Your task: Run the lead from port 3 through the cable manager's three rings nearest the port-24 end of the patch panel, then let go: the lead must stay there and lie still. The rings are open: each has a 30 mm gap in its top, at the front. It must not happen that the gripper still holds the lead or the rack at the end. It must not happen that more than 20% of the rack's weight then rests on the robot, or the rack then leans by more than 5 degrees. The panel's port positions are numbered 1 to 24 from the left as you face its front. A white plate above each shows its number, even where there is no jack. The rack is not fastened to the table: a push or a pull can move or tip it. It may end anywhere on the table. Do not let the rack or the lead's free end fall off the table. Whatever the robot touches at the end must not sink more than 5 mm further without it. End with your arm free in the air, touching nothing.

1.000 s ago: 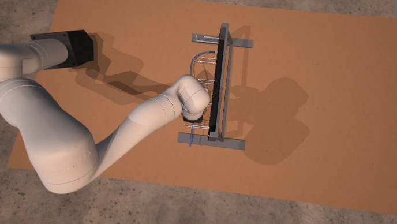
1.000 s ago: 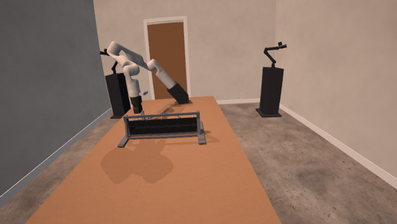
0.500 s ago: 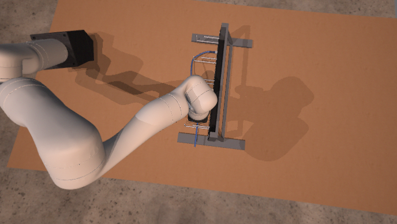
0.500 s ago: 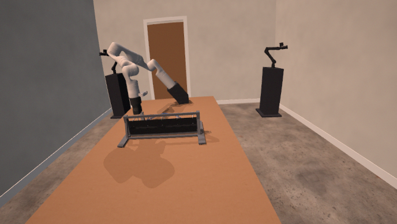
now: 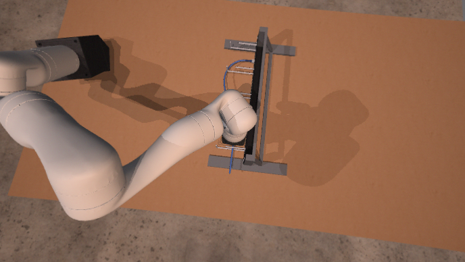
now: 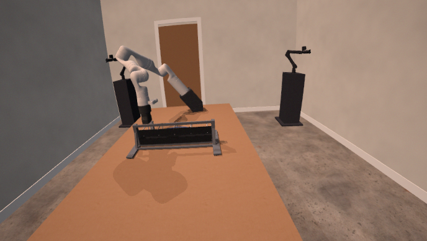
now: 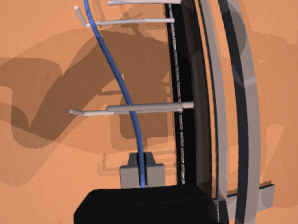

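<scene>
Wrist view shows the fingers clamped on the blue lead (image 7: pixel 116 76), which runs ahead of them past the grey rings (image 7: pixel 133 107), curving toward the patch panel (image 7: pixel 182 63) just beside them on the table (image 7: pixel 40 30).

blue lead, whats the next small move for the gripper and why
Probably keep the grip and lower the blue lead toward the rings. The gripper is shut on it near the rack's port-24 end, and in the wrist view the lead seems to pass under the nearest ring's top bar; whether it is seated is unclear.
</scene>
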Controlling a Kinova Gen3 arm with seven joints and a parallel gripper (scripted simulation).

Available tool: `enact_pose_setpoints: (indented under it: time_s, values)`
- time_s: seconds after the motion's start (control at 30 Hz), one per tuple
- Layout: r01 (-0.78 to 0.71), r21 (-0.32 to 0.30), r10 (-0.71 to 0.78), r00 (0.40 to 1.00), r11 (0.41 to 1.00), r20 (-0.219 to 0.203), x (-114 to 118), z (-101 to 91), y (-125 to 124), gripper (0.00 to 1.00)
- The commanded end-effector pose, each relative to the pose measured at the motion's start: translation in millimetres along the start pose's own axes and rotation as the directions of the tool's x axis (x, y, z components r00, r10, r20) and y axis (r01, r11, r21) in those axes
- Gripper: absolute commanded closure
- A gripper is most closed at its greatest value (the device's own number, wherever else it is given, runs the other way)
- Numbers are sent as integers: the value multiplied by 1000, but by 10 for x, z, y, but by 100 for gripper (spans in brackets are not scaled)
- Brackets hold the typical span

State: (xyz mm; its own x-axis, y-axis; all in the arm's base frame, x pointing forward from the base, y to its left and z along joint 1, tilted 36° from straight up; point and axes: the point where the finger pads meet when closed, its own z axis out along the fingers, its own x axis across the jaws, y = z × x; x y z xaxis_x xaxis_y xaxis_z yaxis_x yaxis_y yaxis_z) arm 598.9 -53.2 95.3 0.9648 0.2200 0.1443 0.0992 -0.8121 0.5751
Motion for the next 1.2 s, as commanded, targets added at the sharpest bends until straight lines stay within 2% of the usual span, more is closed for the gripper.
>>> enact_pose_setpoints:
  time_s: [0.0, 0.47, 0.5, 1.17]
  values:
    - [0, 0, 0, 1000, 1000, -2, 9, -11, -2, 100]
    - [0, 0, 0, 1000, 1000, -2, 9, -11, -2, 100]
    - [0, 0, 0, 1000, 1000, -2, 9, -11, -2, 33]
    - [0, 0, 0, 1000, 1000, -2, 9, -11, -2, 33]
